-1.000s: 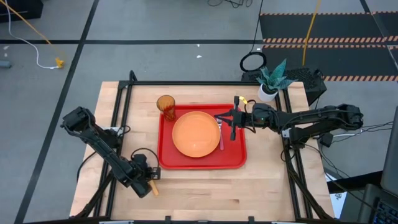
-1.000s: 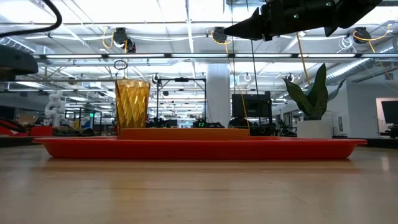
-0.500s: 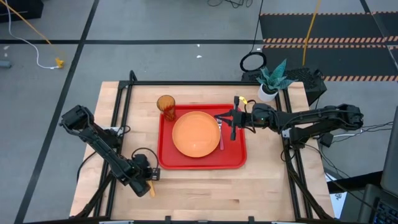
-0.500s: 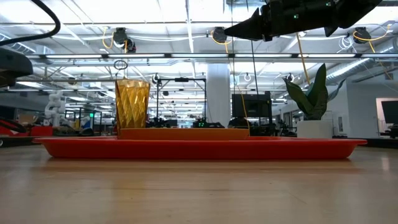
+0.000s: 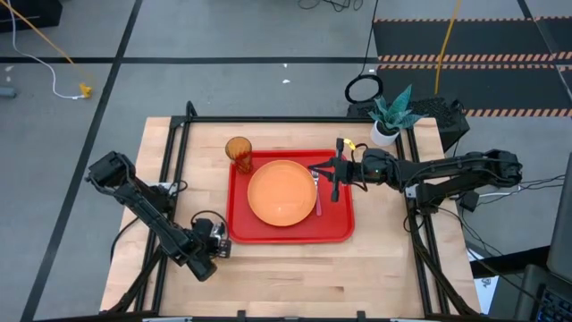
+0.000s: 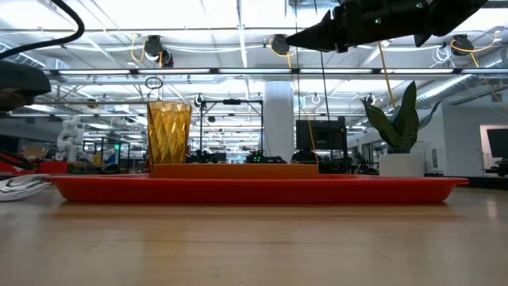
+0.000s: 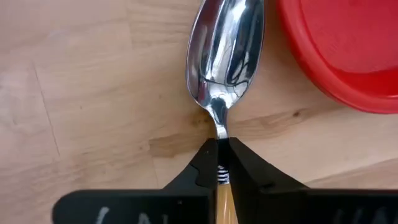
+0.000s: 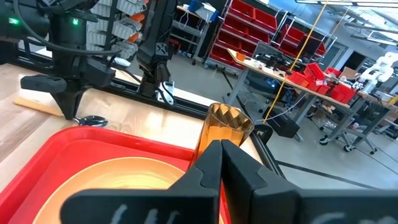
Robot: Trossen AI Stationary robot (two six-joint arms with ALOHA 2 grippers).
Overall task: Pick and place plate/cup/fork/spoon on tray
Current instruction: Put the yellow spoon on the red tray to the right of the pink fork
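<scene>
My left gripper (image 7: pixel 220 163) clenches the spoon (image 7: pixel 225 59) by its neck, just beside the tray (image 7: pixel 339 53). My right gripper (image 5: pixel 323 172), fingers pressed together, hovers above the fork (image 5: pixel 318 193).

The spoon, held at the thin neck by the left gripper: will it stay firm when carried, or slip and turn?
The spoon looks stiff, so it should not bend. The left gripper pinches only its narrow neck, so the bowl may swing or twist. Its polished metal probably slides easily against the tray rim.
</scene>
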